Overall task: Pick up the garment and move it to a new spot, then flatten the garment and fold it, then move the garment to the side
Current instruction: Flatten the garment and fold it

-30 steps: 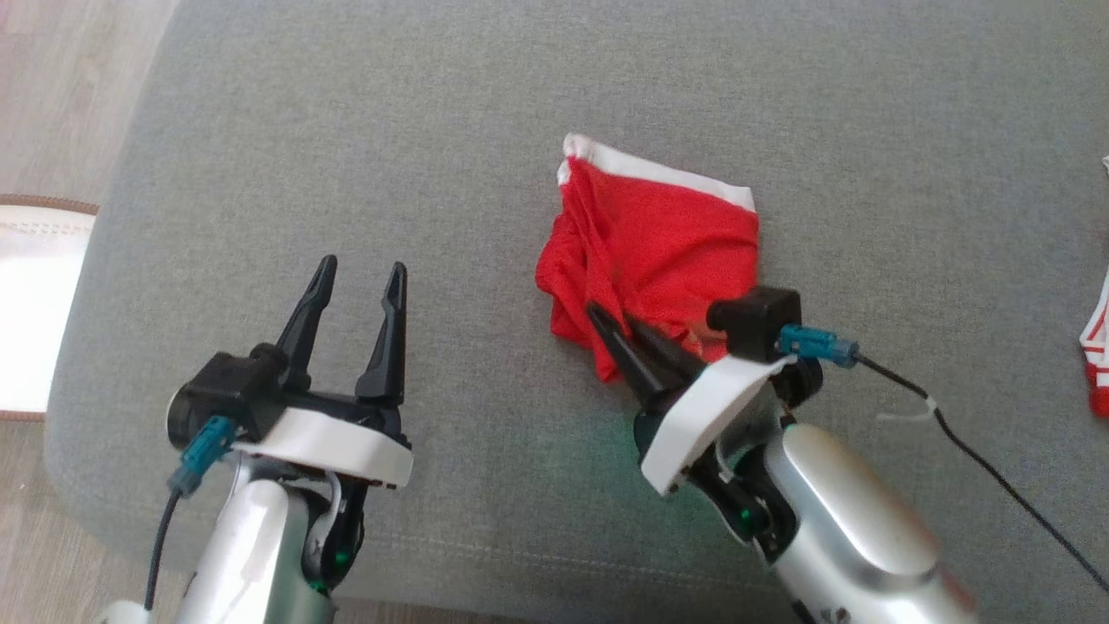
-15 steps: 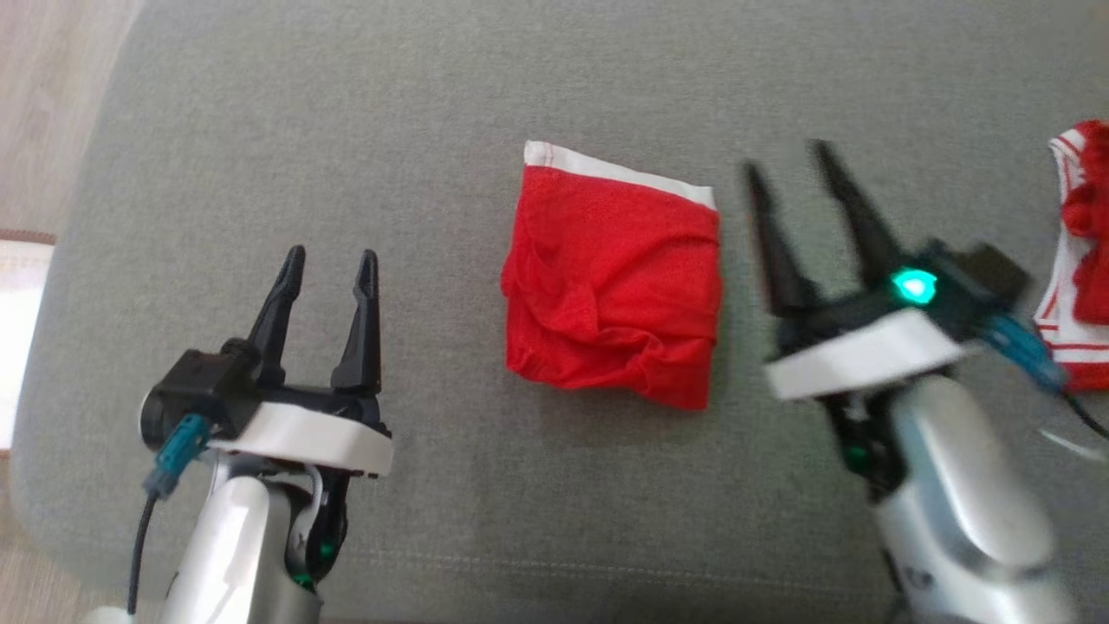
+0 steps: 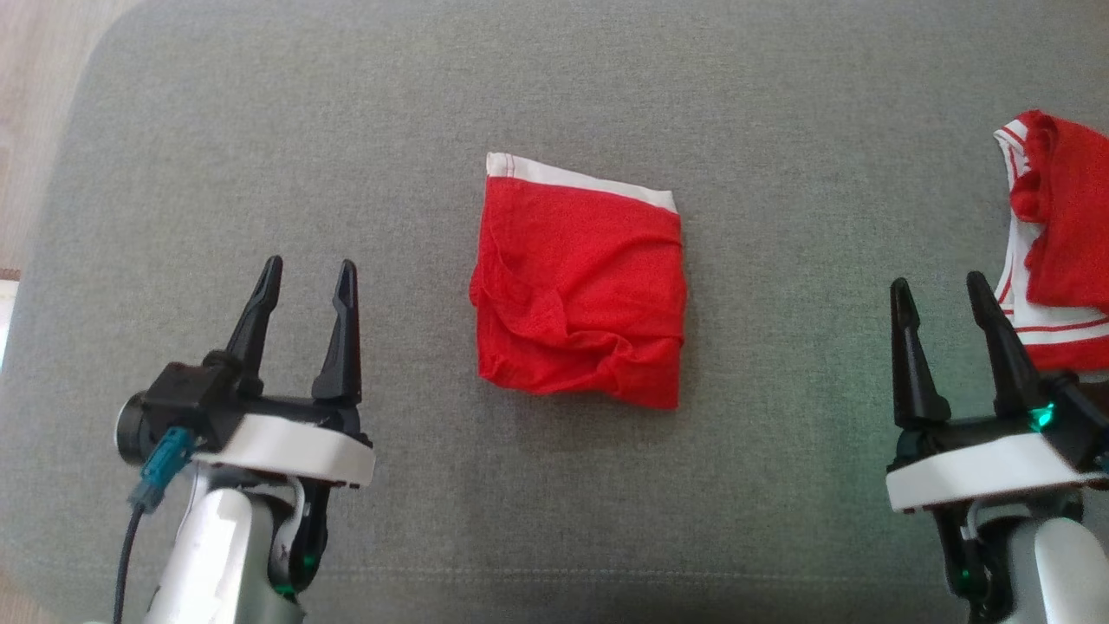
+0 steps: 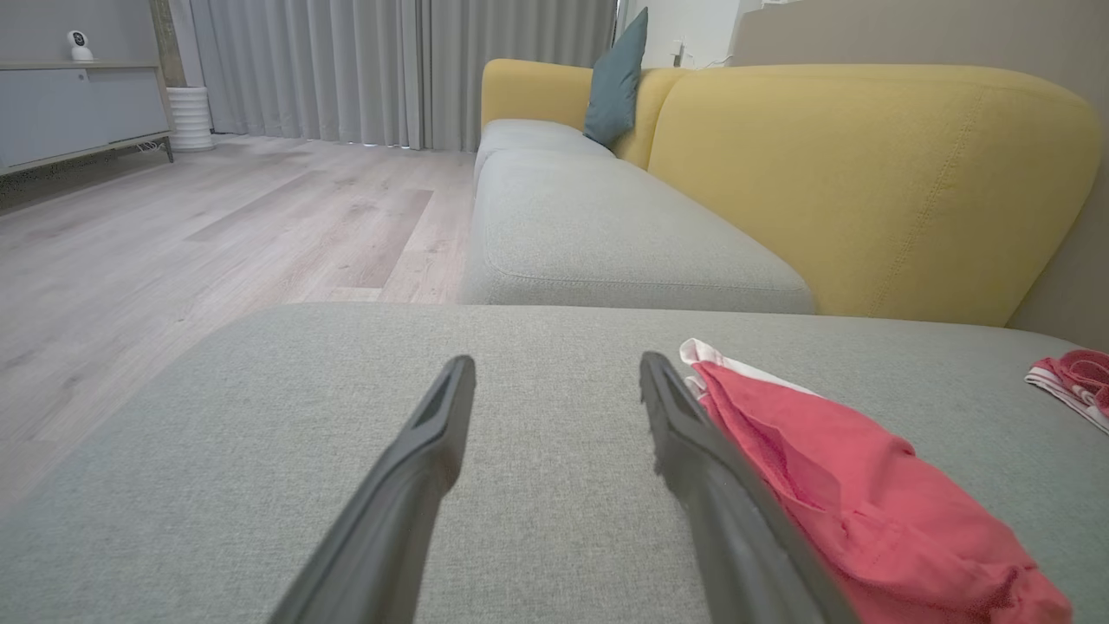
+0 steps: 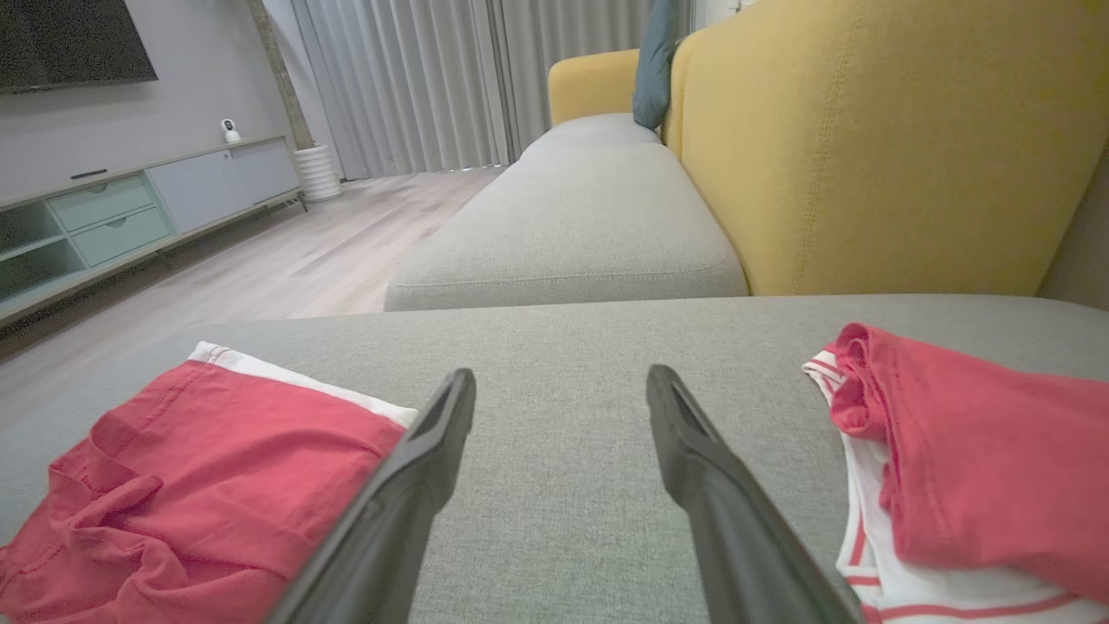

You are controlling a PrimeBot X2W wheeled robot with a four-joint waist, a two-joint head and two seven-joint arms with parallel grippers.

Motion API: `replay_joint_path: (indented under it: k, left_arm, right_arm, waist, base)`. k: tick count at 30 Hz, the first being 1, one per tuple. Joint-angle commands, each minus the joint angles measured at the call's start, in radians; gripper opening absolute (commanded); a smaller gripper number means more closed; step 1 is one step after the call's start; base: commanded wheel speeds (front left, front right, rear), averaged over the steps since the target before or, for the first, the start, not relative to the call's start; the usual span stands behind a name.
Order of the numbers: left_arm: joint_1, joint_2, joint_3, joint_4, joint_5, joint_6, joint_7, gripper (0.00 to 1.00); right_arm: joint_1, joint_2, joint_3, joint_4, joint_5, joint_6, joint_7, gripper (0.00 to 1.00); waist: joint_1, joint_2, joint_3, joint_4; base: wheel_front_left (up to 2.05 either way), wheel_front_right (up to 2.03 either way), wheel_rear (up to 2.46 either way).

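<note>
Left gripper [image 3: 310, 264] sat at the near left of the grey cushion [image 3: 780, 113], its two dark fingers [image 3: 338, 347] spread wide, released, with bare fabric between them. Nothing was held and nothing touched. In the left wrist view the right-hand finger ran just beside the garment's left edge, though whether it brushed the cloth I could not tell.

Over at the near right, the right gripper [image 3: 937, 279] was parked with its fingers [image 3: 910, 373] just as wide apart and empty. A green light [image 3: 1040, 419] glowed at its base. In the head view its right finger overlapped the edge of a second red garment [image 3: 1061, 251] with white stripes, which lay bunched at the far right. Contact there was not clear.

The red garment [image 3: 579, 282] lay on the middle of the cushion, between the two grippers and apart from both. It was folded into a compact block, slightly longer from near to far than from left to right. Its white waistband [image 3: 580, 178] formed the far edge and ran left to right, with the left end sitting a touch farther away. The near edge was rumpled, with creases gathered toward the near right corner.

Beyond the cushion, the wrist views showed a yellow backrest [image 4: 866, 173], a teal pillow [image 4: 617, 78] and a pale wood floor [image 4: 217, 217].
</note>
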Motion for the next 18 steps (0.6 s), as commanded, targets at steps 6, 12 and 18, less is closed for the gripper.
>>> replay_joint_path:
  k: [6, 12, 18]
  left_arm:
    - [-0.018, 0.023, 0.025, -0.026, 0.007, 0.006, -0.005, 1.00]
    - [-0.018, 0.025, 0.022, -0.025, 0.005, 0.009, -0.005, 1.00]
    - [-0.021, 0.026, 0.016, -0.026, 0.001, 0.011, -0.005, 1.00]
  right_arm:
    - [0.004, 0.011, 0.013, -0.067, -0.008, -0.001, 0.017, 1.00]
    - [0.006, 0.014, 0.008, -0.073, -0.010, -0.001, 0.021, 1.00]
    - [0.004, 0.016, 0.001, -0.075, -0.013, -0.001, 0.030, 1.00]
  waist:
    - [0.0000, 0.0000, -0.003, -0.003]
    - [0.0000, 0.0000, -0.001, 0.000]
    - [0.0000, 0.0000, 0.001, 0.004]
  base:
    - [0.00, 0.00, 0.00]
    - [0.00, 0.00, 0.00]
    - [0.00, 0.00, 0.00]
